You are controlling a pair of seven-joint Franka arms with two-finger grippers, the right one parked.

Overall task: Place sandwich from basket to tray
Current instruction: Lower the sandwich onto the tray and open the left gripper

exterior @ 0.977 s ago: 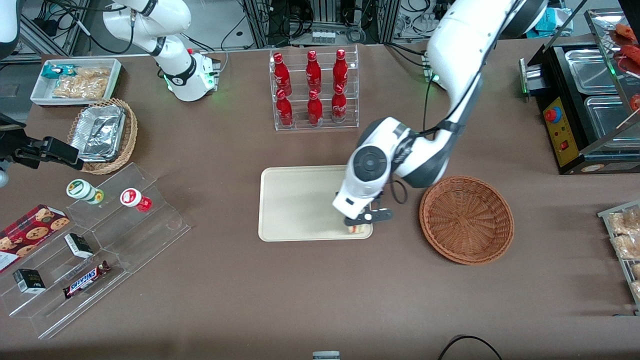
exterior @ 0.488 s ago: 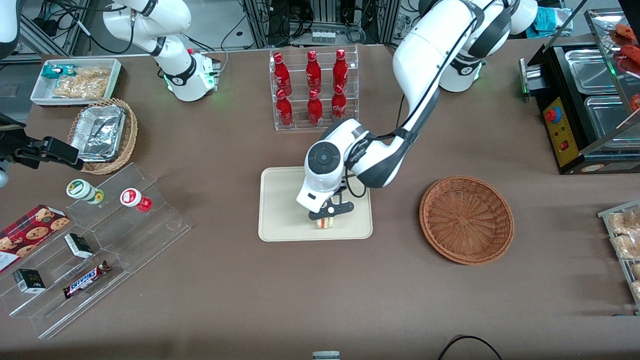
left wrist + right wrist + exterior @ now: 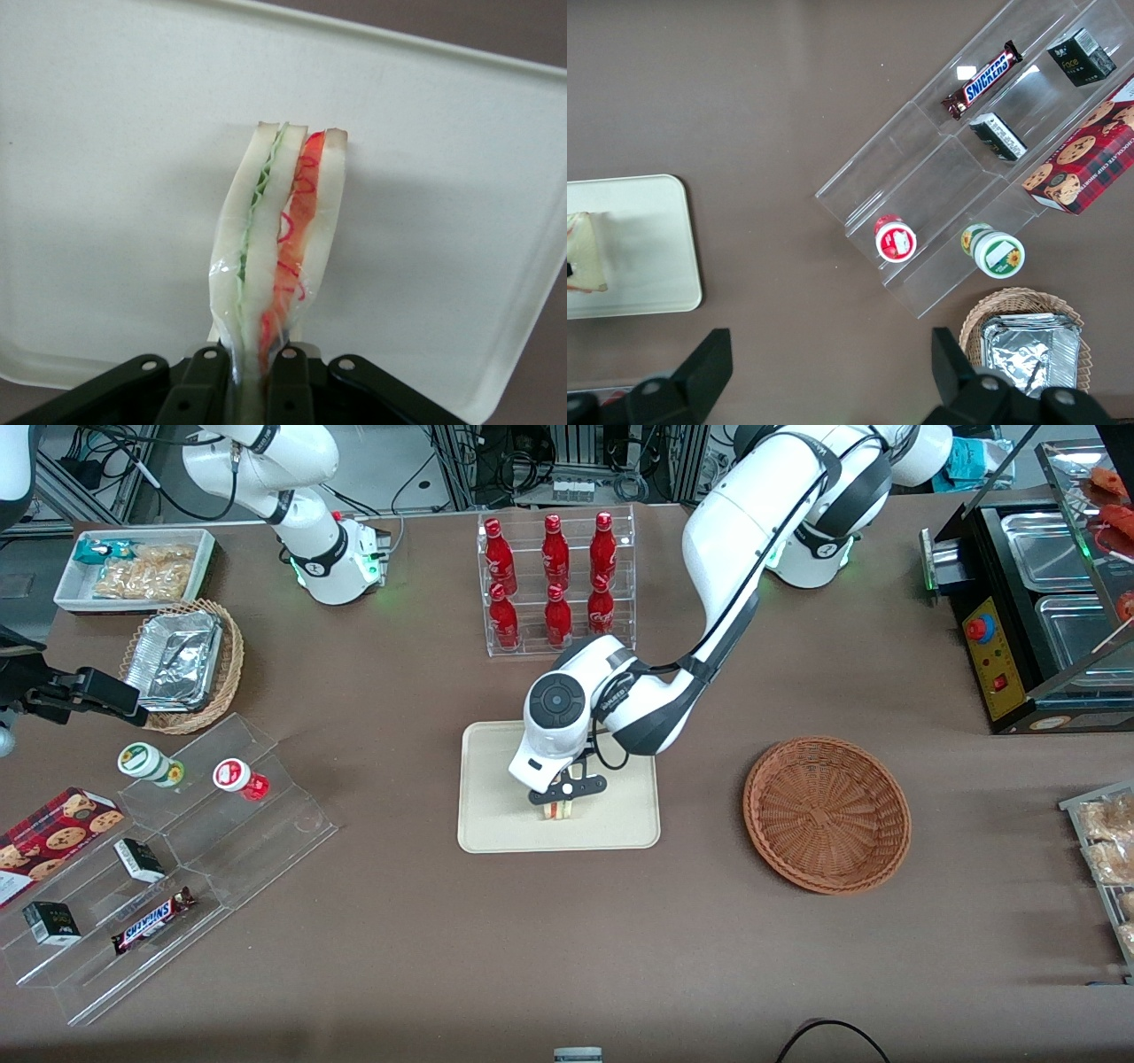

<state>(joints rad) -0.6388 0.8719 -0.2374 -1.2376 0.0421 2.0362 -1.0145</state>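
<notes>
My claw is clenched on the clear-wrapped triangular white-bread sandwich, hanging directly above the flat cream-beige rectangular tray.

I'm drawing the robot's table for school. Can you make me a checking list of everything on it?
Surface: brown table.
Job's things: sandwich over the cream tray, clamped by the gripper; brown basket has nothing in it.
Clutter: red bottles in a clear rack; foil container in a lighter basket; Snickers bar on clear steps.
Gripper: shut on the sandwich, above the tray.
Cables: black cable at the table's near edge.
Surroundings: black food warmer toward the working arm's end.
</notes>
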